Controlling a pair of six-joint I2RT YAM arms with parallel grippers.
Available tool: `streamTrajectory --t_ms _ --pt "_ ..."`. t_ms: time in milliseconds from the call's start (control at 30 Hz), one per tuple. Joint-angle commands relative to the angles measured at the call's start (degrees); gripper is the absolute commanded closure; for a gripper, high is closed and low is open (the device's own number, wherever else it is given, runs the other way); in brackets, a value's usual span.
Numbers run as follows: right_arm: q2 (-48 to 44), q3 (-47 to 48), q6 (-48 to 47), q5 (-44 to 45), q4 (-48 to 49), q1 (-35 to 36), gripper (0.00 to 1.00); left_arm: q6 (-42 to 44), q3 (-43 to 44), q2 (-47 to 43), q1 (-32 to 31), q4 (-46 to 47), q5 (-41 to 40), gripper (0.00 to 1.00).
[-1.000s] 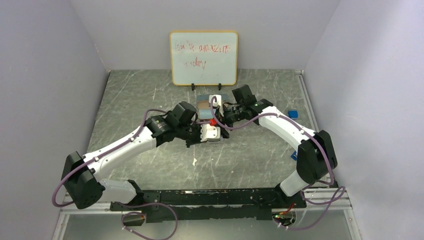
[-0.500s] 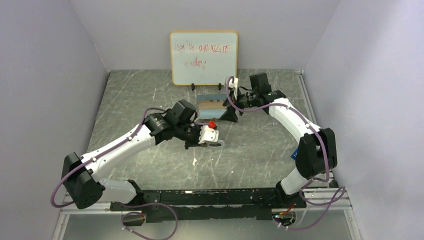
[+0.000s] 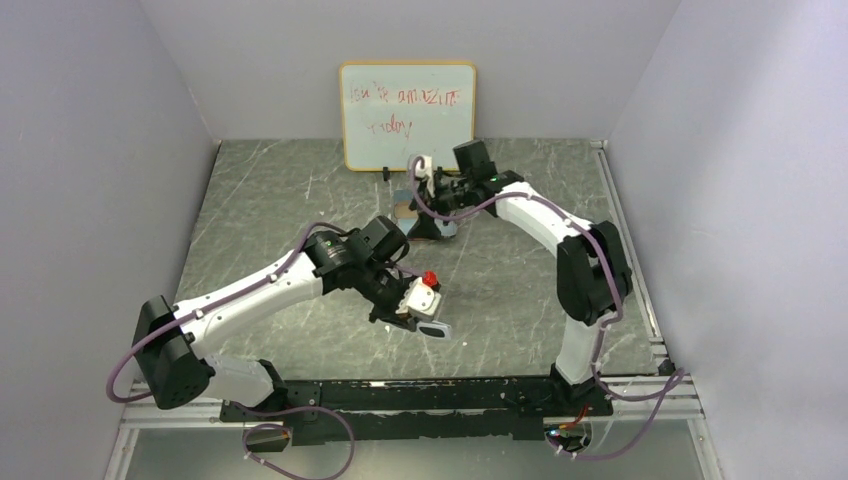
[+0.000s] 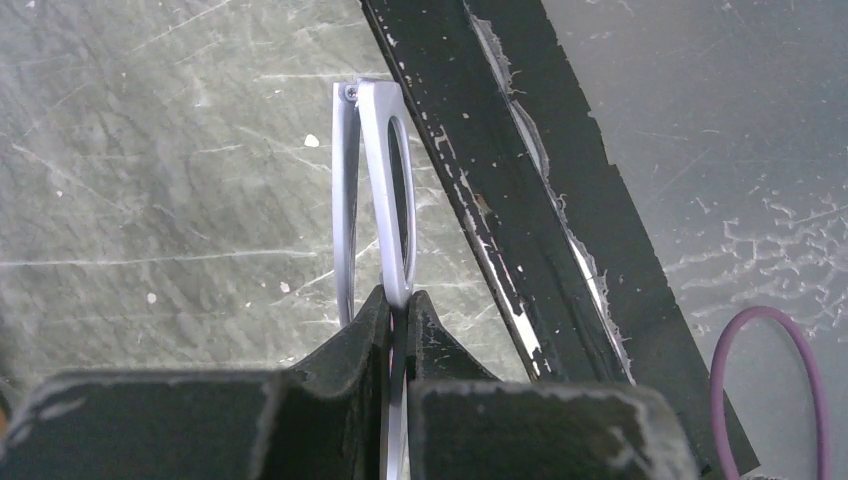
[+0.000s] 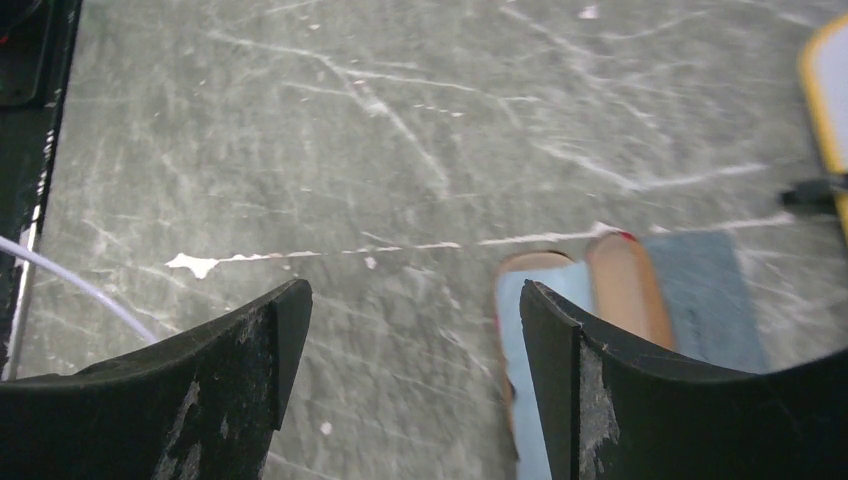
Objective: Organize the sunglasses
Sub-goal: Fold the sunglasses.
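Note:
My left gripper [image 3: 418, 315] is shut on the folded white-framed sunglasses [image 3: 434, 327] and holds them above the table near its front. In the left wrist view the fingers [image 4: 372, 330] pinch the white frame [image 4: 385, 170] edge-on, close to the black base rail [image 4: 500, 200]. My right gripper [image 3: 432, 224] is open and empty at the back, next to an open case [image 3: 404, 211]. In the right wrist view [image 5: 410, 320] the case shows a tan lining [image 5: 625, 290] and a light-blue cloth [image 5: 520, 330] by the right finger. The brown sunglasses are out of view.
A whiteboard [image 3: 407, 116] on a stand is at the back centre; its yellow edge [image 5: 822, 90] shows in the right wrist view. A grey-blue flat piece [image 5: 712, 300] lies beside the case. Purple cable [image 4: 765, 390] loops near the rail.
My left gripper has carried the white sunglasses toward the near edge. My right gripper has moved toward the back, from beside the left gripper to beside the case.

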Motion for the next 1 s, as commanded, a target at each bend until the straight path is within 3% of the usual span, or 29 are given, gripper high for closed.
streamTrajectory --t_ms 0,100,233,367,567,967 --pt "2.5 2.8 -7.5 -3.7 -5.6 3.4 0.20 2.6 2.0 -0.8 -0.8 -1.4 2.7 0.95" --pt "4.4 4.7 -16.3 -7.0 -15.3 4.3 0.20 2.1 1.5 -1.7 -0.9 -0.3 1.5 0.95" --pt "8.2 10.7 -35.6 -13.2 -39.8 4.7 0.21 1.7 0.6 -2.2 -0.8 1.5 0.0 0.95" --pt "10.9 15.3 -48.1 -17.0 -54.8 4.2 0.26 0.7 0.1 -2.3 -0.9 3.2 -2.6 0.95" --pt "7.8 12.1 -48.7 -19.4 -55.1 3.9 0.26 -2.3 -0.5 -1.8 -0.8 6.8 -9.9 0.95" --pt "-2.5 3.8 -44.7 -21.3 -50.6 3.9 0.25 -5.1 -0.2 0.4 -0.8 10.6 -15.7 0.95"
